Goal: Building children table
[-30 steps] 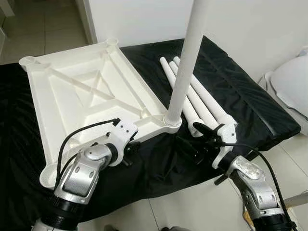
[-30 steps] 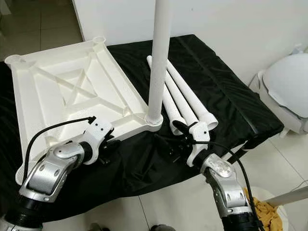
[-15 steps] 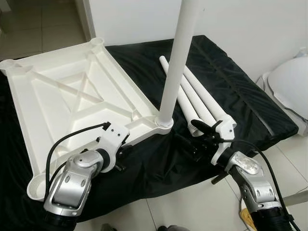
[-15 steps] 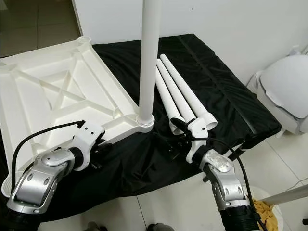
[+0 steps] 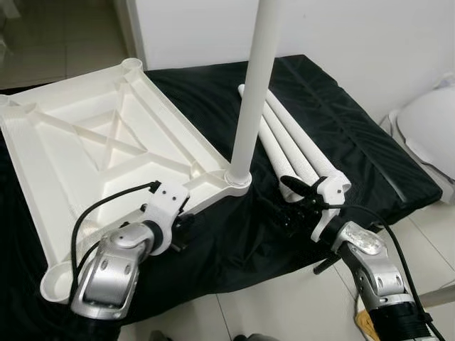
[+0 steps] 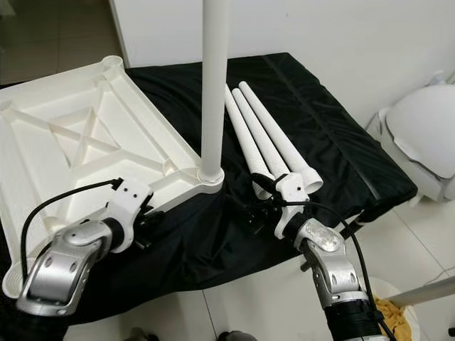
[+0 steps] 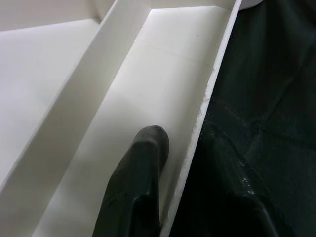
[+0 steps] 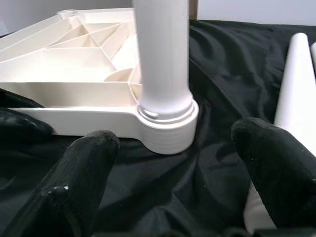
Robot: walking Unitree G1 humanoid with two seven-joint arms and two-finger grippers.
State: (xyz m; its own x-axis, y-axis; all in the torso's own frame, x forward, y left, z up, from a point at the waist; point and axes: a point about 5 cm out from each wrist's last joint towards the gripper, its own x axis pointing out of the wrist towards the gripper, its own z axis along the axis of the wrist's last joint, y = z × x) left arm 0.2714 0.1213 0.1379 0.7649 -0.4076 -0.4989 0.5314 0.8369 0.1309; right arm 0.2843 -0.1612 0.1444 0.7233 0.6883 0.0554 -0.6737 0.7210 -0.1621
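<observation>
Tabletop (image 5: 85, 163) on black cloth (image 5: 355, 135)

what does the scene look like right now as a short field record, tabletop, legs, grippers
tabletop: white tabletop lies underside up on a black cloth
fitted leg: one white leg stands upright in the near right corner socket
loose legs: three white legs lie side by side on the cloth, right of the tabletop
left gripper: left gripper straddles the tabletop's near rim, one finger inside, one outside
right gripper: right gripper open, facing the socket, touching nothing
</observation>
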